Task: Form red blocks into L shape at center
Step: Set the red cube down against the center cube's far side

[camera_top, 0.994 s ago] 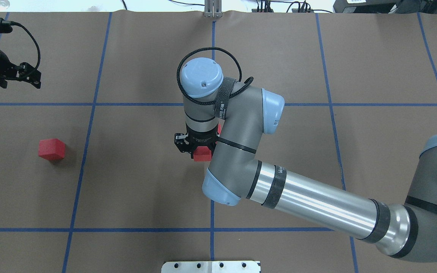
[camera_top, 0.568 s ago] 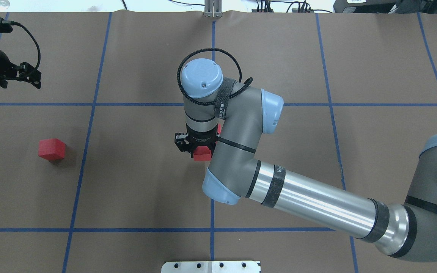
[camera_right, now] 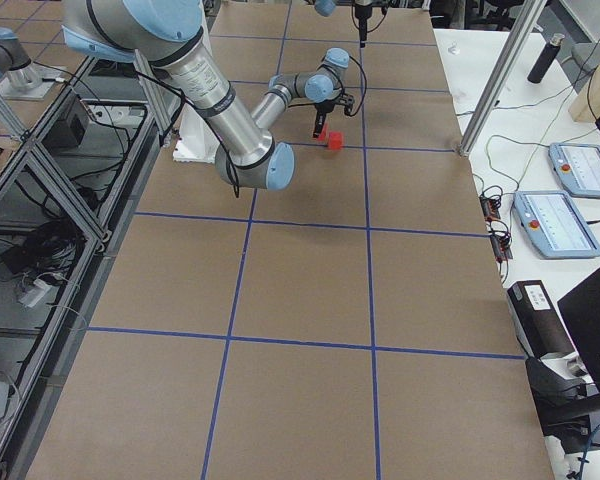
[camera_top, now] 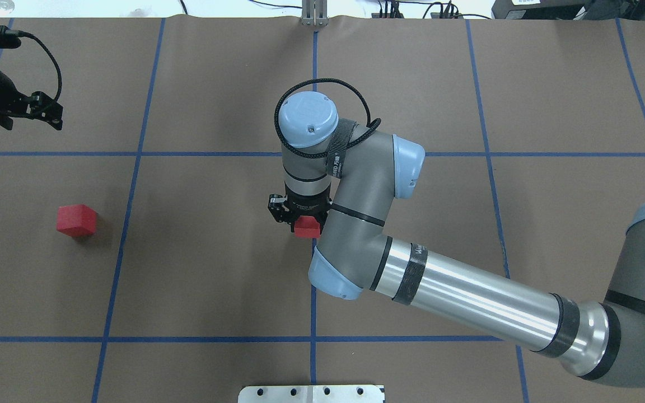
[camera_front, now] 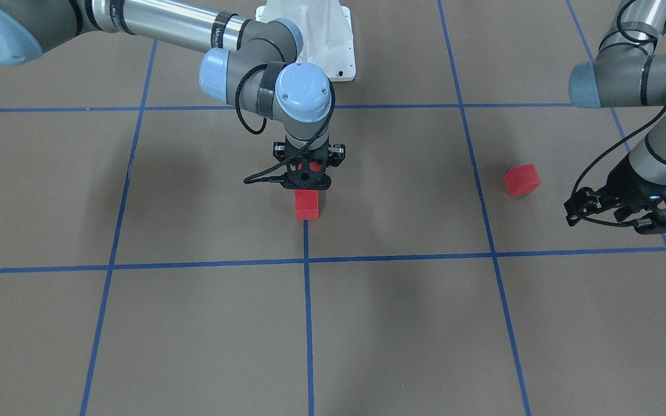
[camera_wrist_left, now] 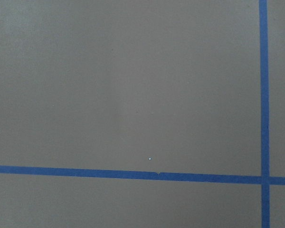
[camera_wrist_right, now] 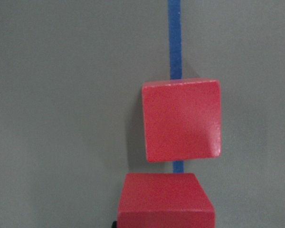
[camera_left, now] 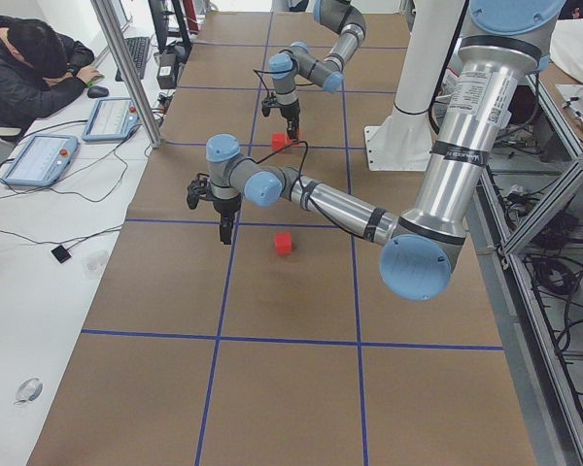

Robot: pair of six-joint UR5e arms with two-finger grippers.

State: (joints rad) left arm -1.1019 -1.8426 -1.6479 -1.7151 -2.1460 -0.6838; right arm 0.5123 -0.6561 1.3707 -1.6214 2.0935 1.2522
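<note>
My right gripper (camera_front: 308, 184) hangs over the center, shut on a red block (camera_top: 307, 228). That block shows as red through the gripper frame in the front view and fills the bottom of the right wrist view (camera_wrist_right: 165, 202). A second red block (camera_front: 306, 205) lies on the middle blue tape line (camera_front: 306, 242), just beyond the held one (camera_wrist_right: 181, 119), with a thin gap between them. A third red block (camera_top: 76, 219) sits alone far to the left. My left gripper (camera_front: 639, 222) hovers beyond it over bare floor; its fingers are not clear.
The white pedestal base (camera_top: 311, 393) stands at the robot's edge of the floor. The right arm's long forearm (camera_top: 468, 302) crosses the right half. A person sits at a side table with tablets (camera_left: 39, 155) along the far edge.
My right arm has shifted a little to the right in the overhead view, carrying the red block with it. The floor block beside the wrist is now hidden under it. The left gripper barely moved.
</note>
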